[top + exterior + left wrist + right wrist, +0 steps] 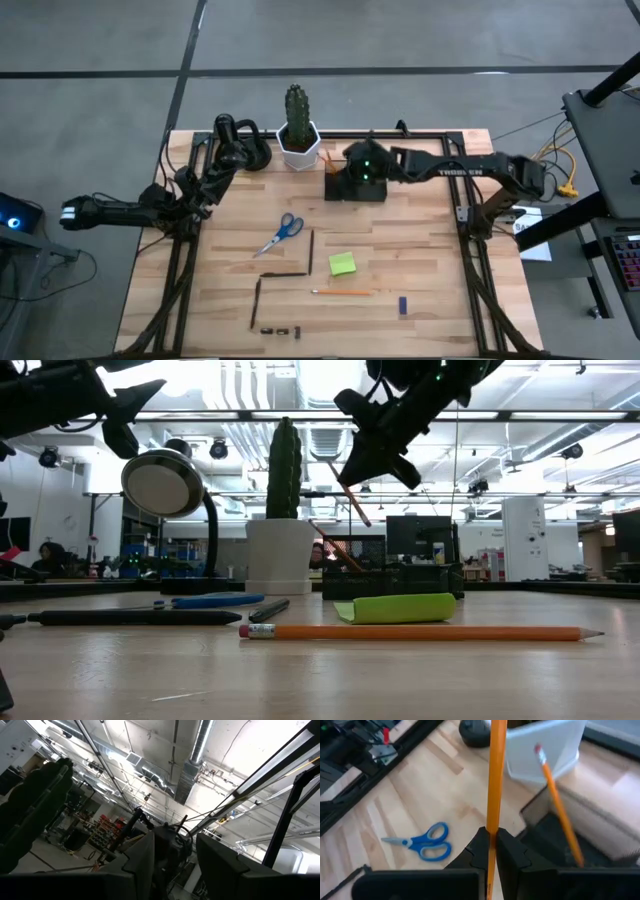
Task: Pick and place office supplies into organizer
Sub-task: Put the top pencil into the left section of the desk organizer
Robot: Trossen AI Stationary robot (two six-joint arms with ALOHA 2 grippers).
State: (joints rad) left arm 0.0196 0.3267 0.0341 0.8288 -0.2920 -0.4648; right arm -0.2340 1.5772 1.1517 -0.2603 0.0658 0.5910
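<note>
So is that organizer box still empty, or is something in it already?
Not empty: one orange pencil already leans inside the organizer. The right tool holds a second pencil above it.

organizer [357,187] right of cactus pot [299,146], scissors [281,233] in front

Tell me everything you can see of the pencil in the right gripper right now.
The pencil is thin, orange and looks wooden. The right gripper is shut on its shaft, holding it tilted in the air above the organizer at the table's back edge. It touches only the fingers. A second orange pencil already leans inside the organizer.
</note>
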